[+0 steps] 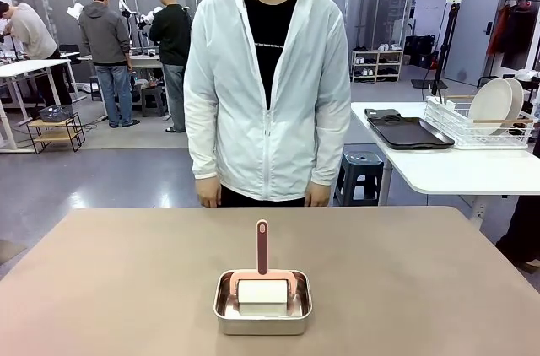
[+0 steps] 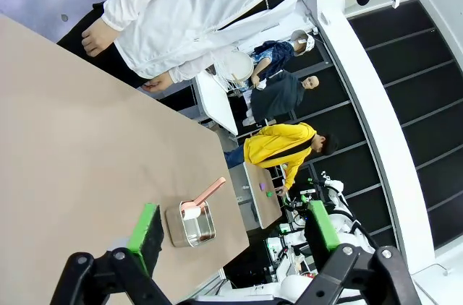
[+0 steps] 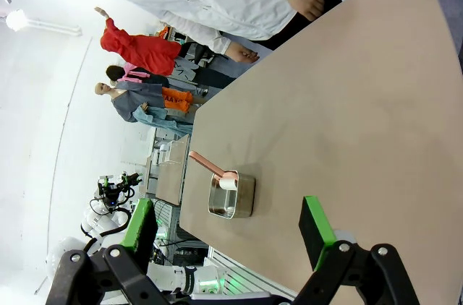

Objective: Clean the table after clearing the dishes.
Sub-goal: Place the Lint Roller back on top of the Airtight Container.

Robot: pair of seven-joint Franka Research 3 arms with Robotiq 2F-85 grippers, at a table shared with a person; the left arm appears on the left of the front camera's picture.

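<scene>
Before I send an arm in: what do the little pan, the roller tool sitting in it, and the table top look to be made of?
Pan: looks like steel, shiny, reflective rim and walls. Roller tool: likely plastic, smooth salmon-pink handle and frame; its white roll looks like paper or foam, can't tell which. Table: matte beige-brown top, probably laminate, no glare or grain.

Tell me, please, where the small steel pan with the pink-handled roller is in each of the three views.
Front view: steel pan at bottom centre, on the table.
Left wrist view: lower middle, right of the left gripper's green pad.
Right wrist view: lower centre.
Shared landmark: the person in the white jacket.
</scene>
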